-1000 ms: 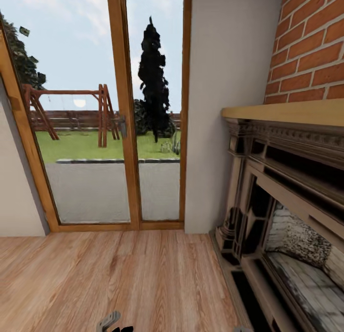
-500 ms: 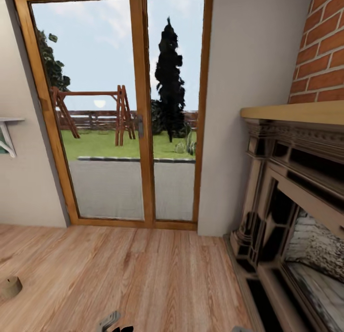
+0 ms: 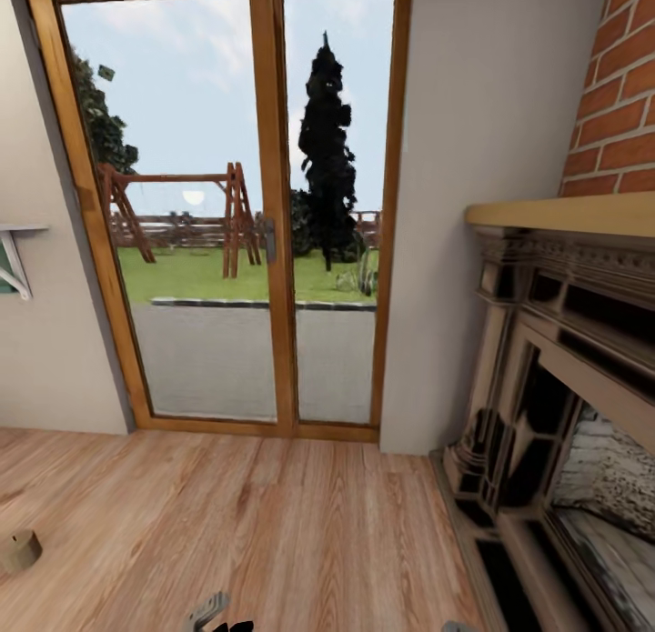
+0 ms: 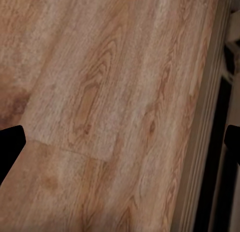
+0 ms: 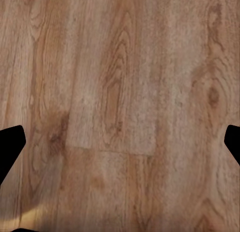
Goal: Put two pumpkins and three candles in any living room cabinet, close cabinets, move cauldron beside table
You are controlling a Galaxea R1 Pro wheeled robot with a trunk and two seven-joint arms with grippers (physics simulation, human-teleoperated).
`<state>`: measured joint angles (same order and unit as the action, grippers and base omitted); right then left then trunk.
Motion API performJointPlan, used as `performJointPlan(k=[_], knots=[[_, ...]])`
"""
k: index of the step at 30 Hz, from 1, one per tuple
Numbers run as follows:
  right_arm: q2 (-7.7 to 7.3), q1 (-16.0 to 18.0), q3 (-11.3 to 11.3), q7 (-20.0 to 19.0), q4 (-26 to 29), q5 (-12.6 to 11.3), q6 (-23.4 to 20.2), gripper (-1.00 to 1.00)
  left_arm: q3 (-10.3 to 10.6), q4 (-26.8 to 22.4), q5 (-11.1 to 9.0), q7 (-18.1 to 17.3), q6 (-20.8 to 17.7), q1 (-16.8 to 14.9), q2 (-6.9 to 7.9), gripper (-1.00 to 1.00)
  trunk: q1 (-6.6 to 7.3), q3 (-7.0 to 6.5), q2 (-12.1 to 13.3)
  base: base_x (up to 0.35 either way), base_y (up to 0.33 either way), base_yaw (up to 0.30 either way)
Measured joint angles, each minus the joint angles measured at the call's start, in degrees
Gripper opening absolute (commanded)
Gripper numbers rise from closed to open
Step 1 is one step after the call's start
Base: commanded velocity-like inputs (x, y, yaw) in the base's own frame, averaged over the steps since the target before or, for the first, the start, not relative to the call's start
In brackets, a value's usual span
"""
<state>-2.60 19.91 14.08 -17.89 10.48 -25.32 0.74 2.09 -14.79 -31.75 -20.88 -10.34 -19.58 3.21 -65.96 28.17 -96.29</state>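
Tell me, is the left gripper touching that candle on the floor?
Apart. In the head view, the candle sits on the wooden floor at the far left edge, while the left gripper shows at the bottom edge, with bare boards between them.

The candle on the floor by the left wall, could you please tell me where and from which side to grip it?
Probably from above, fingers across the round side wall: the candle is a short stubby cylinder standing upright on the wooden floor with bare floor around it.

Glass door (image 3: pixel 218 223) beside brick fireplace (image 3: pixel 564 414), wooden floor (image 3: pixel 273 532)
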Motion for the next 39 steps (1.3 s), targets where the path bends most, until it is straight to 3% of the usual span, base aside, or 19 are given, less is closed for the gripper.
performJointPlan(k=[18, 39], knots=[[0.00, 0.0, 0.0, 0.0, 0.0, 0.1, -0.1, 1.00, 0.0, 0.0, 0.0, 0.0, 0.0, 0.0, 0.00, 1.00, 0.01, 0.00, 0.0, 0.300, 0.000, 0.018], [-0.07, 0.0, 0.0, 0.0, 0.0, 0.1, -0.1, 1.00, 0.0, 0.0, 0.0, 0.0, 0.0, 0.0, -0.02, 1.00, 0.01, -0.32, 0.0, 0.333, 0.000, 0.227]])
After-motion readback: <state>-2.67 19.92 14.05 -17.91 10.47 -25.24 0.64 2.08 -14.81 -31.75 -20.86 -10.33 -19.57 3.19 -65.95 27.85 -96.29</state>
